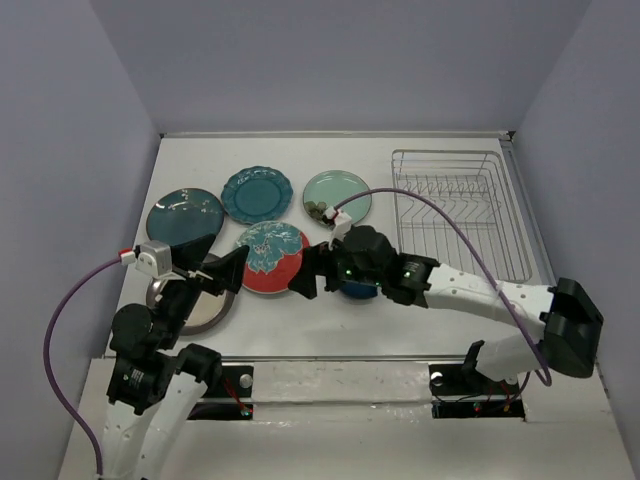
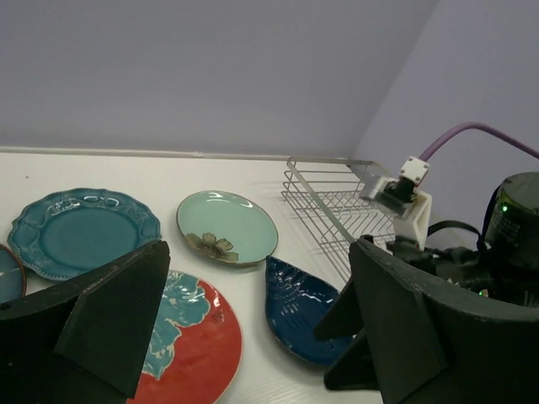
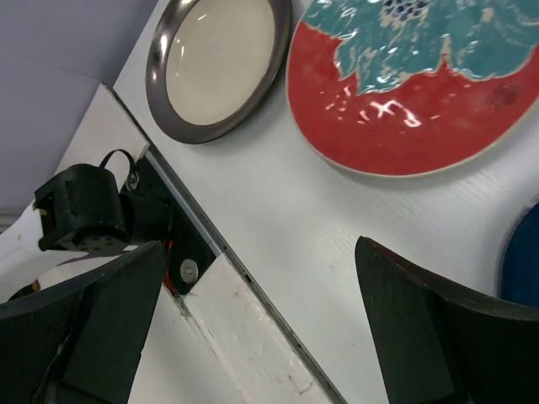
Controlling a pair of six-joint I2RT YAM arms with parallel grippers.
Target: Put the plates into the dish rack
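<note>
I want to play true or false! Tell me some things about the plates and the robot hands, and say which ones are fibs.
1. The dish rack has no plates in it. True.
2. The right gripper is holding the red plate. False: the red plate lies flat on the table, and the right gripper is open with nothing in it.
3. The mint plate has a flower painted on it. True.
4. The left gripper is squeezed shut. False: its fingers are spread wide apart and hold nothing.
</note>
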